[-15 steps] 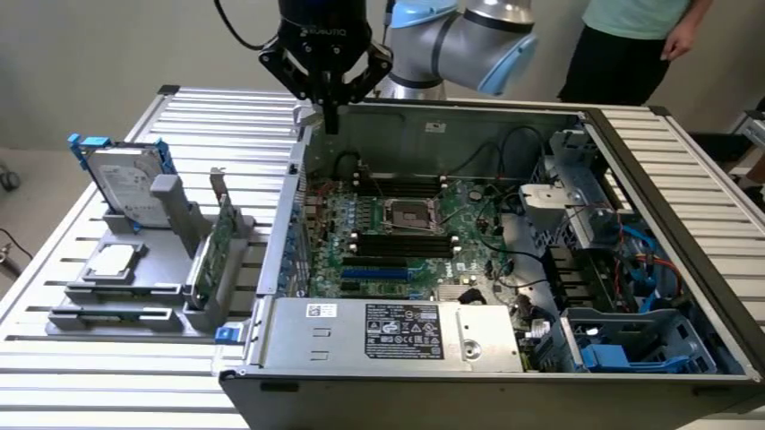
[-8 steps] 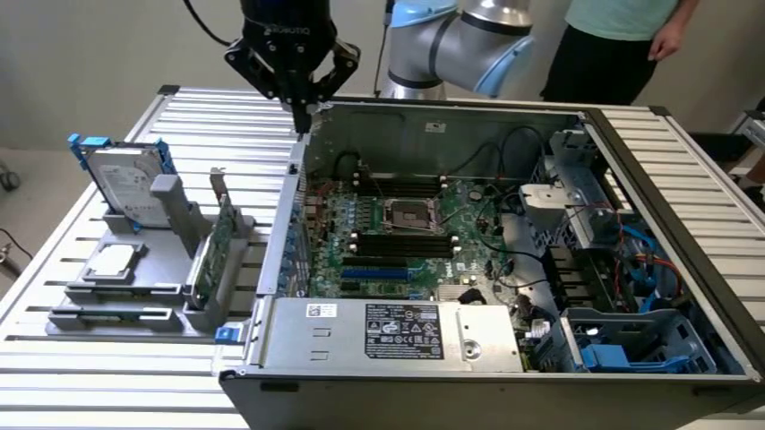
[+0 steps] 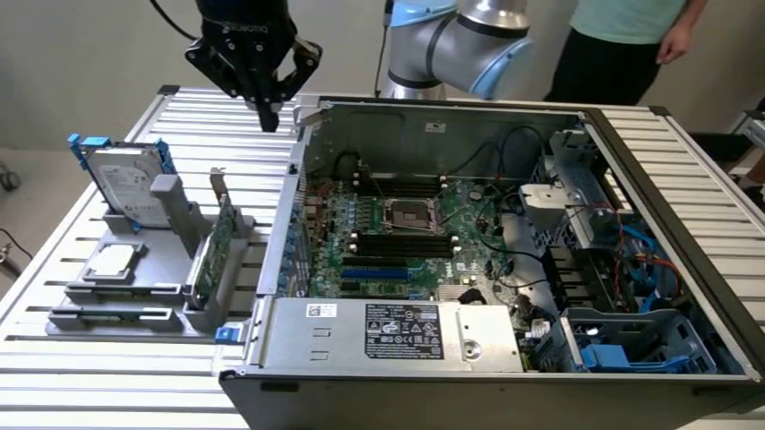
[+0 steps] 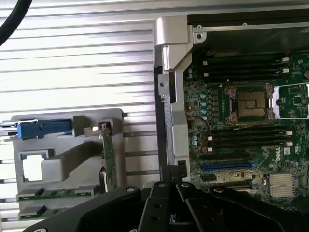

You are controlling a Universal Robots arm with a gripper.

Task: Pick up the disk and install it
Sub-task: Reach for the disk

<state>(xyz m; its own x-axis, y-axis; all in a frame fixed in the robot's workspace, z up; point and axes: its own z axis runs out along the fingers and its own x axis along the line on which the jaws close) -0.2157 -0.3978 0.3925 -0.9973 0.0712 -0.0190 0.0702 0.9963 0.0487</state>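
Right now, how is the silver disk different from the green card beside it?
The disk is silver with a white label and blue frame; the card is green. The disk is thick, the card thin. Both stand on edge in the grey holder.

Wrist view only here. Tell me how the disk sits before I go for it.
Observer: The disk stands on edge in the grey holder, its white-labelled face plain in the exterior view.
Operator: Report the jaws.
Observer: The gripper hangs over the table, between the holder and the computer case. Its jaws are shut and hold nothing.
Operator: Check around the table.
Observer: A person stands behind the table, at the exterior view's right.
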